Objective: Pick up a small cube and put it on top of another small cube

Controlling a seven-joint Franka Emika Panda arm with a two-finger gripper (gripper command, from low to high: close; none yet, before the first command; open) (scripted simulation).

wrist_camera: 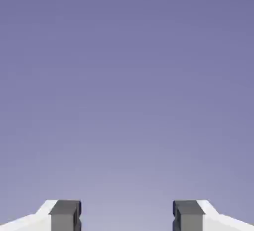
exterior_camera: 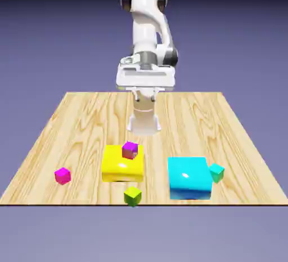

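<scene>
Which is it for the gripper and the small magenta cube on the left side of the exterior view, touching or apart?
Apart: in the exterior view, bare wood separates the magenta cube from the gripper.

My arm [exterior_camera: 145, 27] is white with black-and-grey joints, and my pincer [wrist_camera: 127, 215] has grey tips, dark on their inner faces. The tabletop [exterior_camera: 185, 120] is pale yellow-tan, patterned with wavy wood grain. I see one bright yellow block [exterior_camera: 115, 168] and one cyan block [exterior_camera: 189, 177]. The small cubes are purple [exterior_camera: 130, 150], magenta [exterior_camera: 63, 176], yellow-green [exterior_camera: 133, 196] and turquoise [exterior_camera: 216, 172]. Behind everything, the backdrop [exterior_camera: 236, 35] is blue-violet, darkening to black at the exterior view's top.
</scene>
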